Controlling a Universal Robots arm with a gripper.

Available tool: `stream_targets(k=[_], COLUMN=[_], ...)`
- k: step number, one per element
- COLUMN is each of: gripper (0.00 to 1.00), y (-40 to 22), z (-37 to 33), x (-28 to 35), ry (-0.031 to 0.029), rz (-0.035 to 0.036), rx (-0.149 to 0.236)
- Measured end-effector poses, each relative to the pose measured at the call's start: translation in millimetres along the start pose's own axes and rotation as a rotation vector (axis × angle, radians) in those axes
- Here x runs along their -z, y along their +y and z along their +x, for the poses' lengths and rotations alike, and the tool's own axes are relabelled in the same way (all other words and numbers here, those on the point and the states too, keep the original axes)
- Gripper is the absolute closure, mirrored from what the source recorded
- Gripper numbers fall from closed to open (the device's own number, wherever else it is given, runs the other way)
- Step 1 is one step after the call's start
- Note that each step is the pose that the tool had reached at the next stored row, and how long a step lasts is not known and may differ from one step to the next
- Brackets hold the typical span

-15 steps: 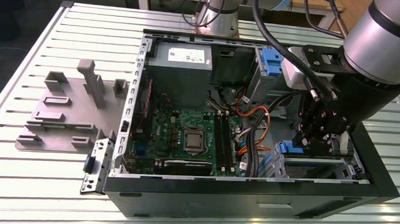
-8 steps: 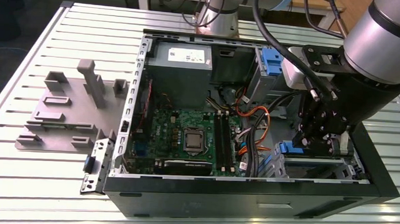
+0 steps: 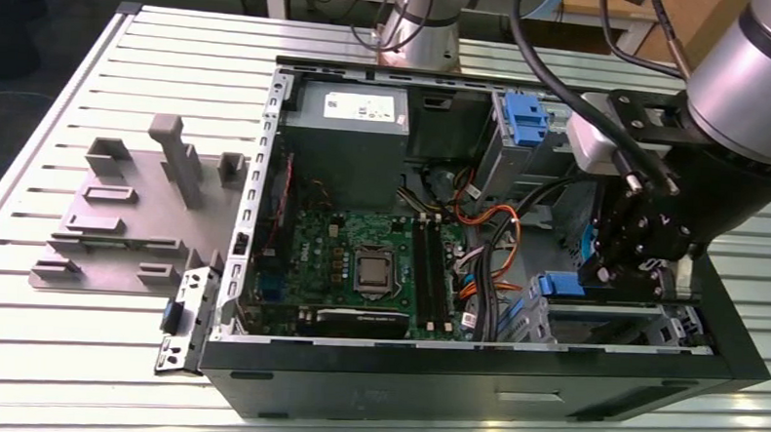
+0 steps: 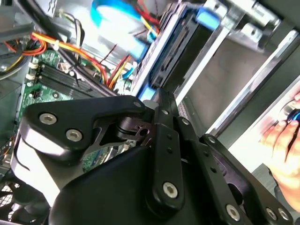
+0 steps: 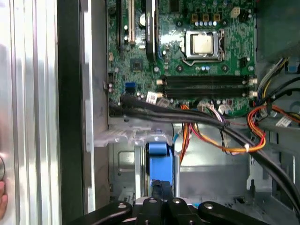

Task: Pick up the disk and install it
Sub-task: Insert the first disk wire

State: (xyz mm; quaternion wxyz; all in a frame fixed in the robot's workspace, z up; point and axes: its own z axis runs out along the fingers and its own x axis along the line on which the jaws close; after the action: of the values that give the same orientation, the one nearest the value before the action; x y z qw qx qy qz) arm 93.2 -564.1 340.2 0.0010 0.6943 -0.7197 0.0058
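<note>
The disk sits edge-on in the metal drive bay at the case's front corner, on the exterior view's right. Its blue carrier end (image 3: 560,284) sticks out toward the motherboard. In the second wrist view the disk (image 4: 176,51) is a dark slab between blue rails inside the bay. In the first wrist view I see the blue carrier end (image 5: 158,157) just beyond my fingertips. My gripper (image 3: 600,280) reaches down into the case. Its fingers are shut together in both wrist views (image 4: 161,96) (image 5: 161,187), tips against the carrier end rather than around it.
Orange and black cables (image 5: 220,136) run close beside the bay, over the green motherboard (image 3: 371,264). A grey power supply (image 3: 351,122) and a fixed blue bracket (image 3: 524,120) sit at the case's far side. A grey fixture plate (image 3: 125,224) lies outside. A person's hand (image 4: 286,136) rests beside the case.
</note>
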Motion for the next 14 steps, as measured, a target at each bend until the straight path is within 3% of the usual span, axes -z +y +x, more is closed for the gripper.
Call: stream_targets(k=[8, 14], gripper=[0.89, 0.89], y=[-26.2, -29.2], z=[-1.0, -1.2], x=[-1.6, -1.6], ry=[0.0001, 0.0001], rz=[-0.0029, -0.0029], rx=[0.000, 0.000])
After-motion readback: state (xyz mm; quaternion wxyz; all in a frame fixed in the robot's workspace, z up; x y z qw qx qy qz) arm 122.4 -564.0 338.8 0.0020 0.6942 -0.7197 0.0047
